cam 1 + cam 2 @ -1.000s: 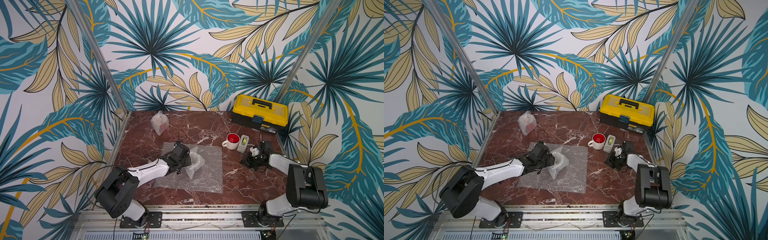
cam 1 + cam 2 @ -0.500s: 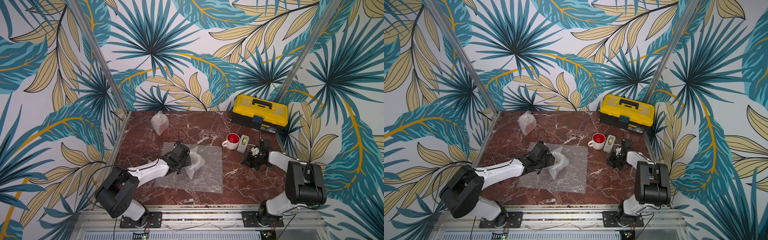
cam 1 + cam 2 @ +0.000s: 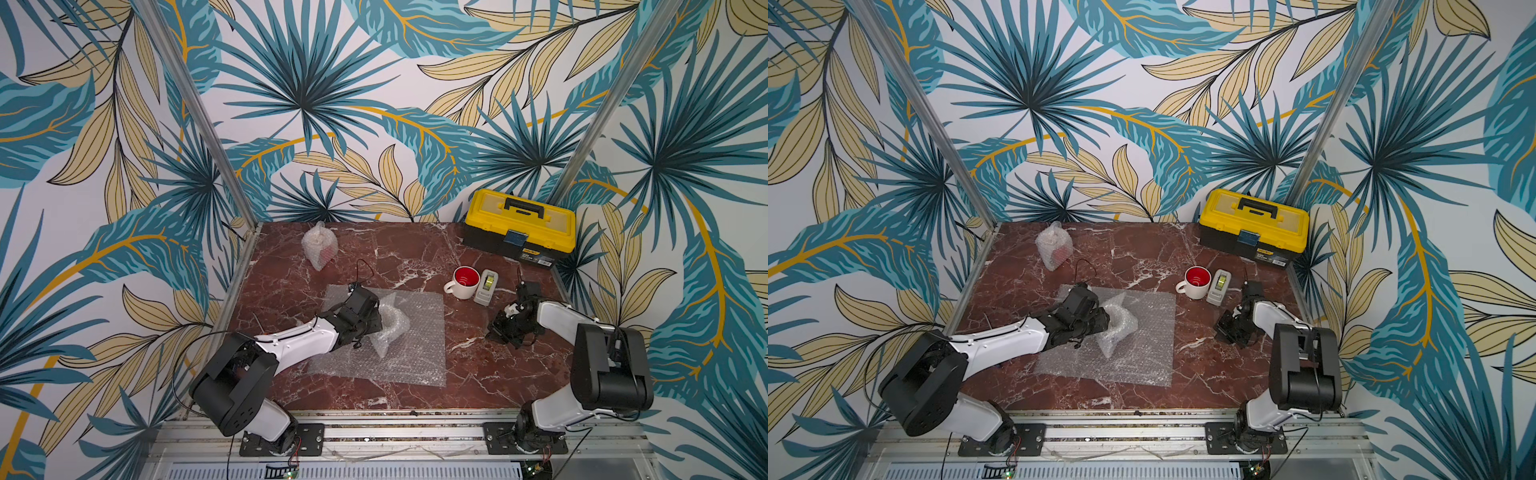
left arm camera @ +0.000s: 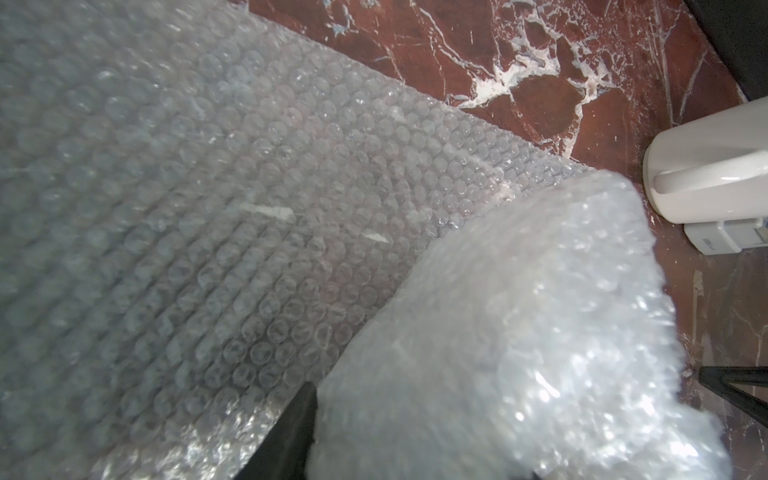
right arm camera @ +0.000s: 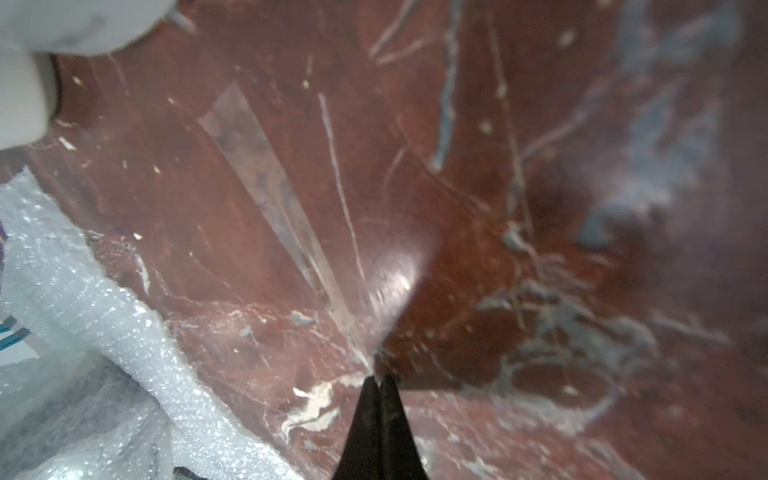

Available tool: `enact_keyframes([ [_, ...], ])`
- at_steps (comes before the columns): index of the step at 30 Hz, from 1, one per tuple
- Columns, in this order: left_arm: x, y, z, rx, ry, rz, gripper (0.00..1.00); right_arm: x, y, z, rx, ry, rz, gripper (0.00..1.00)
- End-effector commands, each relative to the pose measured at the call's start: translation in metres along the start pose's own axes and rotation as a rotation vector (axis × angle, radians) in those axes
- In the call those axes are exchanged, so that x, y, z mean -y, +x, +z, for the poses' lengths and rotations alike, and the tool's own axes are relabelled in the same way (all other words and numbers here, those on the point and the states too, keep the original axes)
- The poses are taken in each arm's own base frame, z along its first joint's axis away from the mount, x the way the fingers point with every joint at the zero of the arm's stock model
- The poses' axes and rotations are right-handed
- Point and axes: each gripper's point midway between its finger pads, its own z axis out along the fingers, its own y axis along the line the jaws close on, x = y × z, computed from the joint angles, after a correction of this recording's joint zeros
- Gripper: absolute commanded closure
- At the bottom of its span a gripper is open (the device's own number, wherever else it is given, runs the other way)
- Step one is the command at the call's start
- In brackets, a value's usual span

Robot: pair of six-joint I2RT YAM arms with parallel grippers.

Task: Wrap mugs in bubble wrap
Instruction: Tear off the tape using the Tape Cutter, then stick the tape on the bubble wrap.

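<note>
**Top views.** In both top views we see the left claw (image 3: 378, 323) gripping a lumpy bundle (image 3: 394, 326) of bubble wrap at frame centre. Its jaws stand about half apart around the bundle. The bundle rests on a flat sheet (image 3: 411, 361) spread over the marble table (image 3: 415, 257). What the bundle holds we cannot make out.

A white mug (image 3: 463, 283), red inside, stands upright right of centre, just beside a dispenser (image 3: 487, 287). A far bundle (image 3: 319, 246), red showing within, sits at the table's upper left. A yellow toolbox (image 3: 519, 228) sits at its upper right. The right claw (image 3: 1223, 330) hangs low near the sheet's right edge.

**Left wrist.** The sheet (image 4: 208, 187) fills the left of the frame and the bundle (image 4: 519, 332) bulks at lower right. One black finger (image 4: 286, 440) presses its left flank, and another shows at its right. The mug (image 4: 706, 174) and dispenser (image 4: 723, 239) stand at the right edge.

**Right wrist.** At bottom centre the right claw (image 5: 380, 380) is pinched tight. A clear tape strip (image 5: 266, 187) runs from its tips toward the upper left. Crinkled wrap (image 5: 83, 299) lies at lower left.
</note>
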Motion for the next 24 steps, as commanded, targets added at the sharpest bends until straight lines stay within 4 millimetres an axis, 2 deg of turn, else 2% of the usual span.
enact_keyframes([
  [1,-0.010,0.014,0.003,-0.056,-0.044,0.043,0.52,-0.020,0.010,-0.032,0.058,-0.020,-0.057,1.00],
  [7,-0.006,0.017,-0.002,-0.056,0.001,0.070,0.52,-0.119,0.029,-0.073,0.047,-0.321,-0.226,1.00],
  [11,-0.007,0.019,-0.005,-0.049,0.017,0.076,0.52,-0.169,0.050,-0.083,-0.071,-0.440,-0.268,1.00],
  [17,-0.007,0.022,-0.003,-0.052,0.027,0.073,0.52,-0.227,0.082,-0.076,-0.227,-0.495,-0.336,1.00],
  [20,-0.005,0.021,-0.003,-0.050,0.033,0.074,0.52,-0.254,0.095,-0.075,-0.246,-0.528,-0.372,1.00],
  [24,-0.004,0.020,-0.003,-0.050,0.034,0.074,0.52,-0.281,0.113,-0.071,-0.268,-0.540,-0.421,1.00],
])
